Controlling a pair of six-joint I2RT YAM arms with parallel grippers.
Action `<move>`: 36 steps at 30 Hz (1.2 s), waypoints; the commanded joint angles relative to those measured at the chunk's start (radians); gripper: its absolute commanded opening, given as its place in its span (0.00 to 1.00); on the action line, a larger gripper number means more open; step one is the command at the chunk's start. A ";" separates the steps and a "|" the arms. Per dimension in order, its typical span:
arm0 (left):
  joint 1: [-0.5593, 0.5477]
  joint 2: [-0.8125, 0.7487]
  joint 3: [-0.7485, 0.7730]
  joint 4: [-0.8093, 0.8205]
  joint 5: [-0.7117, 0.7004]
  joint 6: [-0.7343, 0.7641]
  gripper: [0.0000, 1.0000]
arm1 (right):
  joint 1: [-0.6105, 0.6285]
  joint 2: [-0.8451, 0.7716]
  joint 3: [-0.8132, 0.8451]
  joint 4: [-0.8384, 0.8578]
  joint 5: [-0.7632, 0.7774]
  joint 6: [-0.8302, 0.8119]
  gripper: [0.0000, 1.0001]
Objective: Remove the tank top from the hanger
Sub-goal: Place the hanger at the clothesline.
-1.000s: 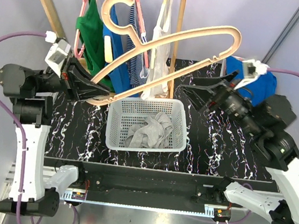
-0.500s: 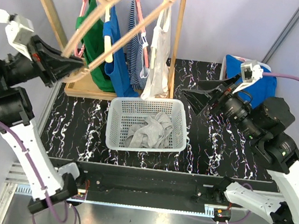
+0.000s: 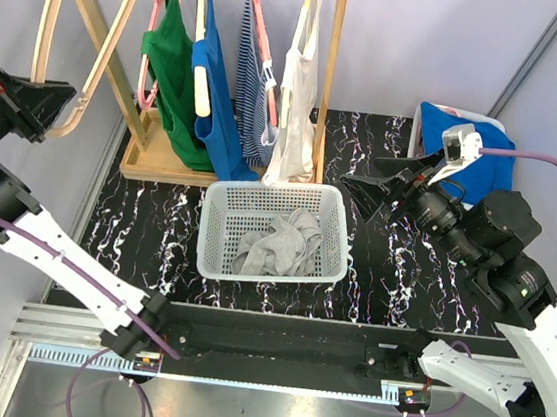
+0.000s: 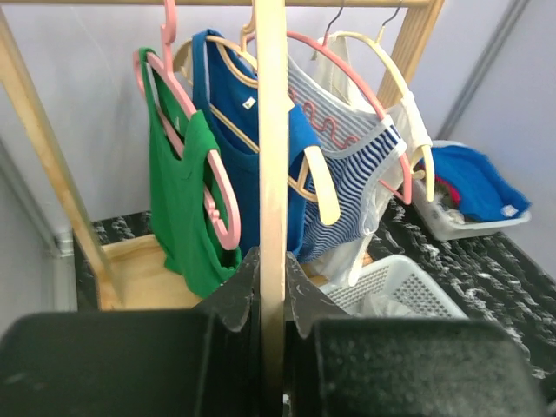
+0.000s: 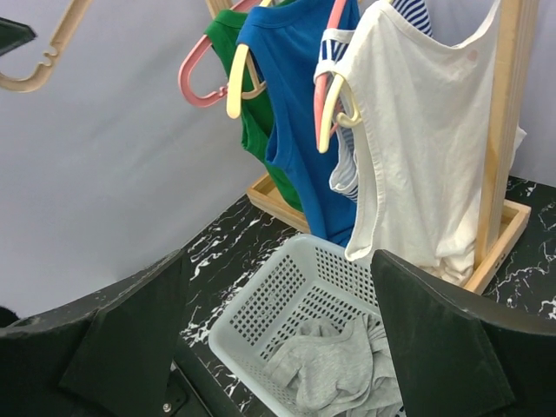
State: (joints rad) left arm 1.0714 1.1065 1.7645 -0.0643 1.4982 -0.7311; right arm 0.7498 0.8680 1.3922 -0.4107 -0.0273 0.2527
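Grey tank top [image 3: 280, 241] lies crumpled in the basket [image 3: 211, 231], light and limp, so pinch a strap or fold; left fingers [image 4: 230, 300] clamp the bare wooden hanger [image 4: 271, 174], right fingers [image 5: 130, 321] wide open, empty.

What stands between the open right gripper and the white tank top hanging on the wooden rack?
Nothing visible. The right gripper faces the white tank top across open air; the white plastic basket sits lower, the rack's wooden post beside the top.
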 commanded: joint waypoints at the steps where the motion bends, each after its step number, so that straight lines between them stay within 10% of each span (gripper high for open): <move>1: 0.103 -0.066 -0.071 0.323 0.191 -0.198 0.00 | -0.006 -0.015 -0.010 0.015 0.046 -0.029 0.94; 7: 0.321 -0.076 -0.192 0.445 0.194 -0.248 0.00 | -0.006 -0.018 -0.007 0.015 0.047 -0.027 0.94; 12: 0.328 -0.115 -0.356 0.782 0.192 -0.425 0.00 | -0.006 -0.020 -0.007 0.016 0.053 -0.024 0.94; 21: 0.286 -0.183 -0.560 0.907 0.189 -0.448 0.00 | -0.007 -0.003 -0.009 0.041 0.038 0.011 0.93; 29: 0.202 -0.035 -0.658 1.576 0.191 -1.009 0.00 | -0.006 0.016 0.002 0.052 0.030 0.036 0.93; 36: 0.236 -0.005 -0.712 1.687 0.191 -1.000 0.00 | -0.006 0.020 -0.004 0.053 0.030 0.043 0.93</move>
State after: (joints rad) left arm 1.2846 1.1244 1.0798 1.2446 1.5146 -1.6936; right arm 0.7494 0.8875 1.3811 -0.4080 0.0071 0.2840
